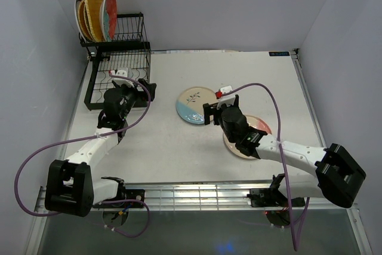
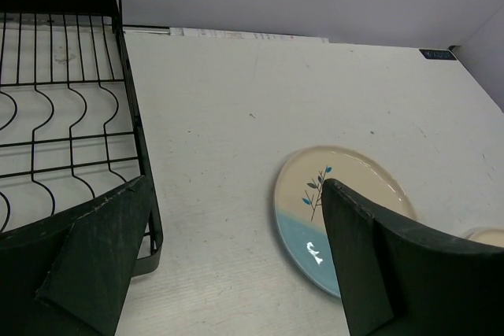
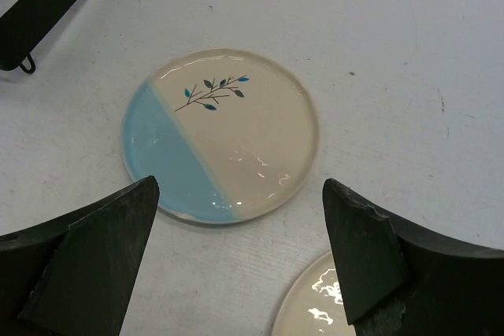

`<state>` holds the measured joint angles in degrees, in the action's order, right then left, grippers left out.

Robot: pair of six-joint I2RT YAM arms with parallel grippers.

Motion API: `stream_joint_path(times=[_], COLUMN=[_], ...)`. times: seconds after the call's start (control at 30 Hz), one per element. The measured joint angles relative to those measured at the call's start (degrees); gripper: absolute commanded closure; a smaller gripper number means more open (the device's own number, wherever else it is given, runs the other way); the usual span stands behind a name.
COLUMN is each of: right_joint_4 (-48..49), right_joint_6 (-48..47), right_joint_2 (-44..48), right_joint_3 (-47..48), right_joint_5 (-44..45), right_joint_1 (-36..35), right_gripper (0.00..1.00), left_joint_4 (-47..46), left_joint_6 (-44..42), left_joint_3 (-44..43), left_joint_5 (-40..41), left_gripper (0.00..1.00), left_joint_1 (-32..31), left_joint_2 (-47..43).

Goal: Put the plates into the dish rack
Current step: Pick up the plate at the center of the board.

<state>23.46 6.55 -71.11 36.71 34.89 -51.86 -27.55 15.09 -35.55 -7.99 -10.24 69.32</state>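
Note:
The black wire dish rack [image 1: 117, 68] stands at the back left; it also shows in the left wrist view [image 2: 71, 127] and the right wrist view [image 3: 43, 1]. Several plates [image 1: 95, 15] stand upright in its raised basket: a green-striped white one, woven orange ones and a red-teal floral one. A cream-blue plate [image 1: 194, 104] [image 2: 315, 218] [image 3: 220, 135] lies flat mid-table. A cream-pink plate [image 1: 258, 131] [image 3: 315, 308] lies right of it, partly under my right arm. My left gripper [image 1: 145, 89] [image 2: 236, 273] is open and empty beside the rack's front right corner. My right gripper [image 1: 212, 111] [image 3: 236, 265] is open and empty, well above the table between both plates.
The rack's lower slotted section [image 2: 55, 139] holds nothing. White walls close in the table on the left, back and right. Purple cables loop from both arms [image 1: 262, 91]. A metal rail [image 1: 197, 194] runs along the near edge.

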Motion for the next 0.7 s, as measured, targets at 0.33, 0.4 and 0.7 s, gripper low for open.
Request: stream_joint_path(times=[0.33,0.4,0.7], right_joint_4=[-3.5,-4.68,-11.91], right_joint_6=[-4.17,-4.9,-9.16], right_joint_2=[-5.55,-7.72,-21.42], right_joint_3=[4.15,5.73,17.09], right_joint_5=[-2.25,-3.19,-8.59], right_joint_1=[0.07,0.09,0.09], right_gripper=[0.07,0.05,0.16], left_joint_4=[-1.42,-1.42,-1.49], left_joint_6=[-0.11,-0.22,-0.26], left_joint_3=[0.0,0.0,0.0], left_joint_5=[0.15,0.44,3.34], left_gripper=[0.02,0.02,0.02], left_joint_1=[0.0,0.0,0.0], left_joint_2=[0.79,1.2,1.64])
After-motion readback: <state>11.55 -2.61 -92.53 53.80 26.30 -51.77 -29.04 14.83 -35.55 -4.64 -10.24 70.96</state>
